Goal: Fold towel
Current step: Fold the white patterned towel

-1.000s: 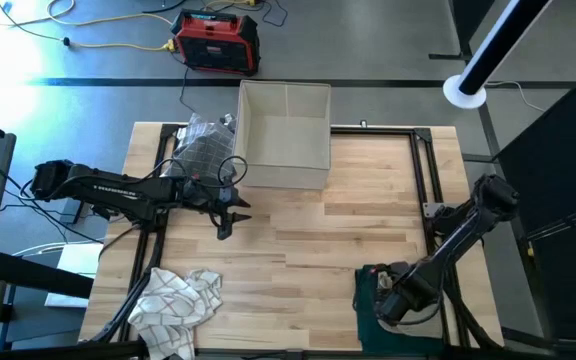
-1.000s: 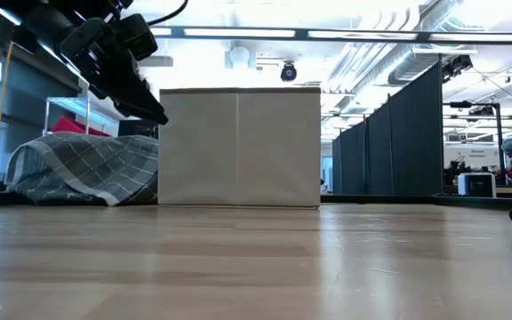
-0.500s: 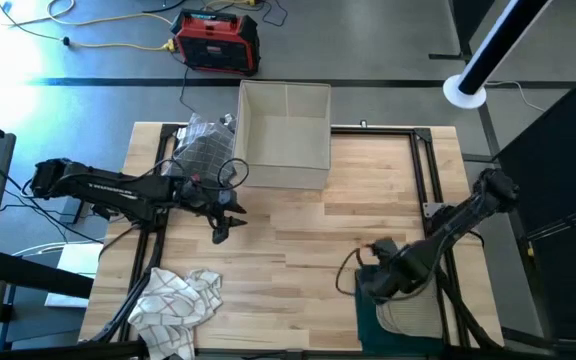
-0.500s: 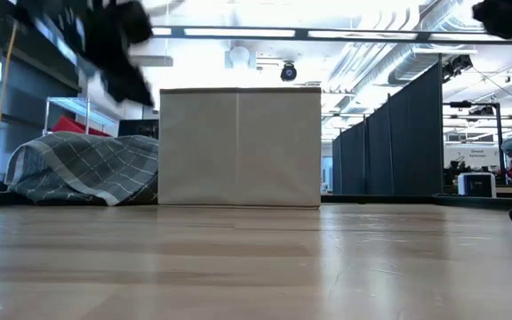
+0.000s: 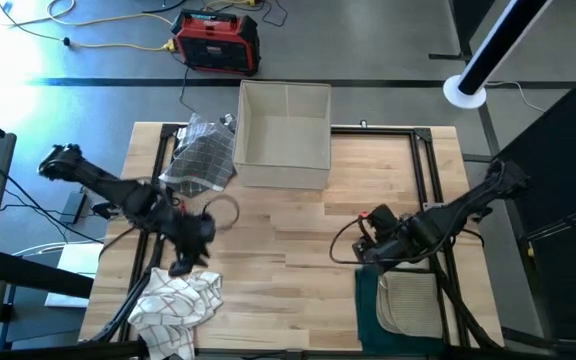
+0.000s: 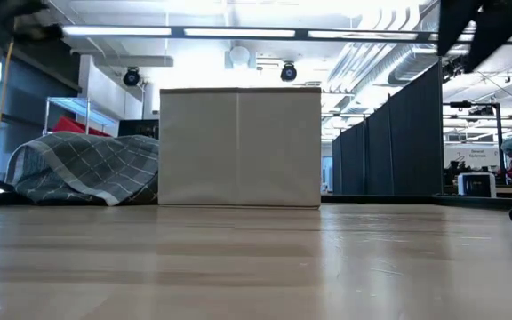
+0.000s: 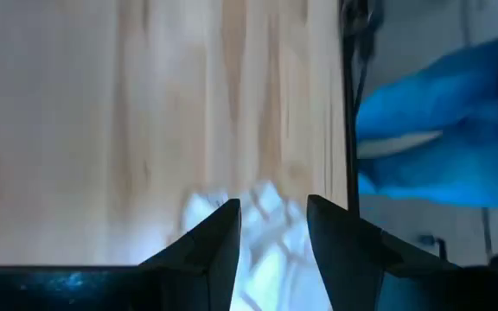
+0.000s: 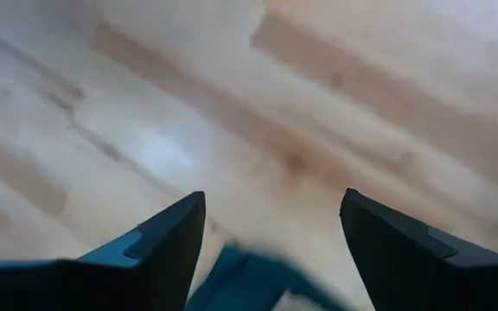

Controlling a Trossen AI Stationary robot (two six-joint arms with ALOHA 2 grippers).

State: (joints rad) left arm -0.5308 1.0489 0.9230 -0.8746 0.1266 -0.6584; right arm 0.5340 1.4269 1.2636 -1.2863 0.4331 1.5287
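A crumpled white checked towel lies at the table's near left corner. My left gripper hangs open just above its far edge, and the towel shows between the fingers in the left wrist view. My right gripper hovers open over bare wood right of the middle. It is just beyond the far edge of a dark teal towel, whose edge shows in the right wrist view. A folded beige towel lies on the teal one.
A beige fabric box stands at the far middle of the table, also seen in the low view. A grey plaid towel lies heaped against its left side. Bare wood lies between the two arms.
My left gripper has swung from the table's left middle toward the near edge and now hangs over the white checked towel. My right gripper has gone from over the folded towels toward the far edge and a little left. No towel has moved.
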